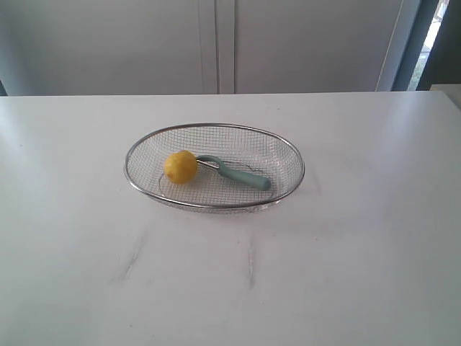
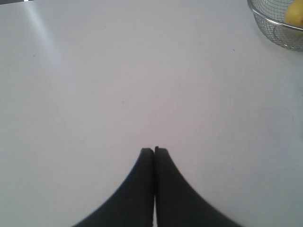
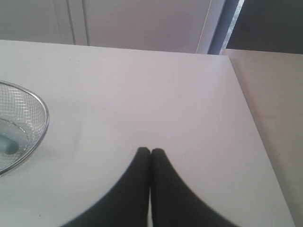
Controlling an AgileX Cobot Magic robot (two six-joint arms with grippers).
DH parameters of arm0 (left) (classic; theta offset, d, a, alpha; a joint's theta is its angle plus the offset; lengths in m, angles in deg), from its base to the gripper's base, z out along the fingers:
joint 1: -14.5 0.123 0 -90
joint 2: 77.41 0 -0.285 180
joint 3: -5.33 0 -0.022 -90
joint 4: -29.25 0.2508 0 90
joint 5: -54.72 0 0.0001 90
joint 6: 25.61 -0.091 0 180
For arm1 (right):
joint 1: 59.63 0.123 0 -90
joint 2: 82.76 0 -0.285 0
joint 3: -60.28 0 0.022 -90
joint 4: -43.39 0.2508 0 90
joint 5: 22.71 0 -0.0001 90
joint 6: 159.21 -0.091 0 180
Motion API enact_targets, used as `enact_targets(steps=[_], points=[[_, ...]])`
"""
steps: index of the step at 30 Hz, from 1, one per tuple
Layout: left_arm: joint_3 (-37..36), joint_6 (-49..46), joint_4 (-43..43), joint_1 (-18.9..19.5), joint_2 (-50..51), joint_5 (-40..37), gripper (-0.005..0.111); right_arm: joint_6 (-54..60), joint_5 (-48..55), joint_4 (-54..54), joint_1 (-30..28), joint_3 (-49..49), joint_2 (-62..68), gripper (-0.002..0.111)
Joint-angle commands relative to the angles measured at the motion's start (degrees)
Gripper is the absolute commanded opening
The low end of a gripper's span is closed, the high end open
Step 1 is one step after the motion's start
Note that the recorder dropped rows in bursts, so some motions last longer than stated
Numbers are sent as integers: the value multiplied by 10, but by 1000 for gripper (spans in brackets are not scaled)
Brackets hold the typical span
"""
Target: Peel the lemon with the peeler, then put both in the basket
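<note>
Across the scene, a white tabletop [image 1: 346, 274] is spreading wide, carrying faint grey scuffs toward its near side. Near its middle, the basket [image 1: 277, 155] is sitting upright, its long side running left to right in the exterior view.

The left tool [image 2: 154, 150] is hanging over the tabletop with its two dark fingers pressed together, gripping nothing. It is keeping well apart from the basket, whose edge is showing at a corner of the left wrist view. The right tool [image 3: 150, 151] is hanging over the tabletop too, fingers together and holding nothing, with the basket's rim showing off to one side.

Both task things are lying inside the basket. The peeler [image 1: 245, 176] is resting on the mesh floor, its handle pointing toward the basket's right end and its curved head reaching toward the lemon [image 1: 180, 166]. The lemon is sitting in the basket's left half, touching or just beside the peeler's head; which of the two cannot be told. Its skin is showing yellow, but too small to judge whether any of it is peeled.
</note>
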Motion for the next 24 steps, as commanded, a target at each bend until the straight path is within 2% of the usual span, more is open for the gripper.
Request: enact_targets(steps=[1, 12, 24], points=[[-4, 0, 0, -3, -2, 1, 0, 2, -19, -6, -2, 35, -33, 0], [-4, 0, 0, -3, -2, 1, 0, 2, -48, -6, -57, 103, -127, 0], [-4, 0, 0, -3, -2, 1, 0, 2, -48, -6, -59, 196, -232, 0]])
